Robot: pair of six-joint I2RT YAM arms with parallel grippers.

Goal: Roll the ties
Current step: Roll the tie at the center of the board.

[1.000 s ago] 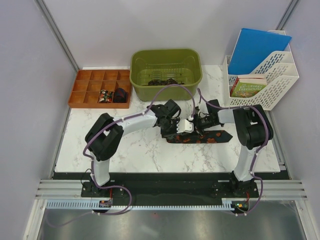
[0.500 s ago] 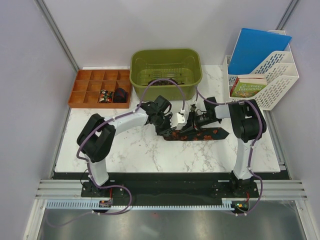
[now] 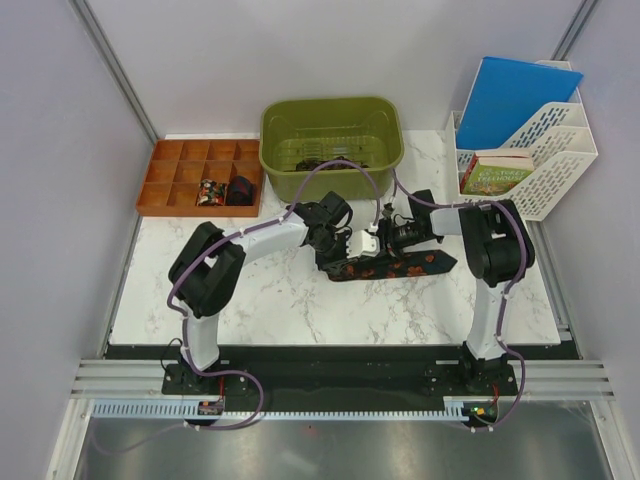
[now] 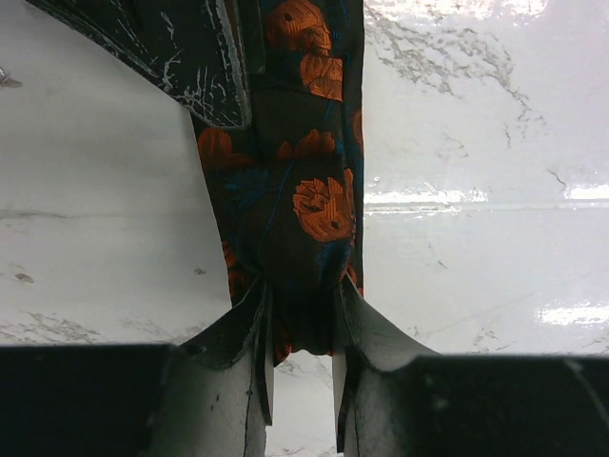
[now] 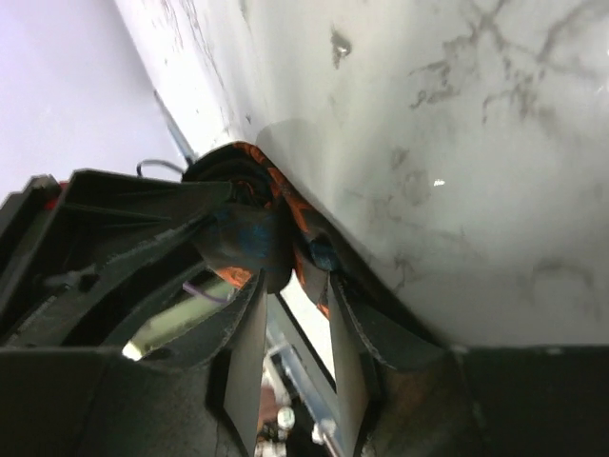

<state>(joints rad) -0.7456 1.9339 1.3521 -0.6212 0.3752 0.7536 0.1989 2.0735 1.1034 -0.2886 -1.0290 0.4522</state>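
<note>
Marble table [image 3: 250, 300]: tie [image 3: 400, 266] pinched in left gripper [image 4: 303, 297] (right gripper [image 5: 297, 278] open).

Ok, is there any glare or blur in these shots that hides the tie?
Left wrist view: white glare streaks on the table, tie sharp. Right wrist view: tie shadowed and slightly soft, very close to the lens. Top view: even light, no harsh shadows.

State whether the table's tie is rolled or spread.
Mostly spread: the tie lies flat along the table, one end gripped.
</note>
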